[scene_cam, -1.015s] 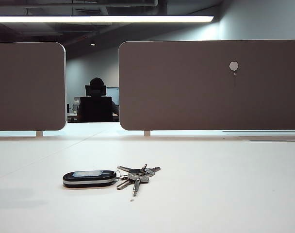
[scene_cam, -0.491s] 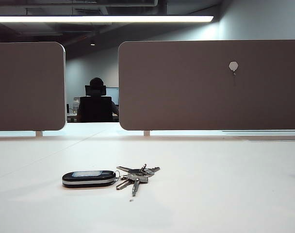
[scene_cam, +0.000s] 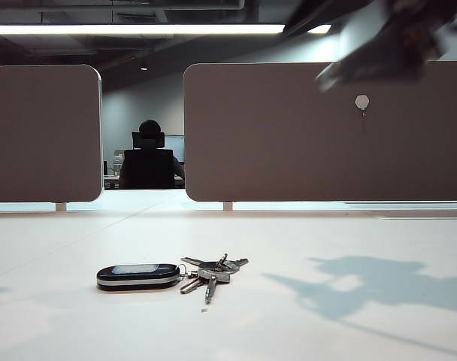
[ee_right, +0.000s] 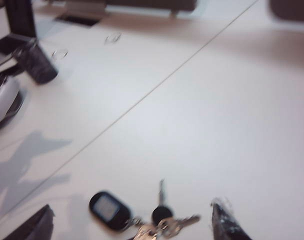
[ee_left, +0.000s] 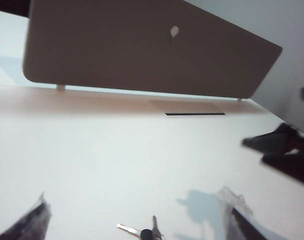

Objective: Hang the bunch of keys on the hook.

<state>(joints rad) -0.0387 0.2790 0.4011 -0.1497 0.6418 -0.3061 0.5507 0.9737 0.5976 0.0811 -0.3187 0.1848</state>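
Left gripper [ee_left: 134, 220] jaws wide apart, empty, above the table [scene_cam: 349, 331]. Right gripper [ee_right: 132, 222] wide too, moving fast, high up and to the right of the bunch of keys [ee_right: 137, 215], no contact.

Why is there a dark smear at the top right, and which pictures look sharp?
Exterior view: the smear is the right gripper, motion-blurred, throwing a shadow on the table; the keys are sharp. Right wrist view: soft all over. Left wrist view: the left gripper fingertips blurred, open.

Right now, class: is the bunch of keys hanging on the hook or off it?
Off it. The bunch of keys lies flat on the table; the hook on the panel is bare.
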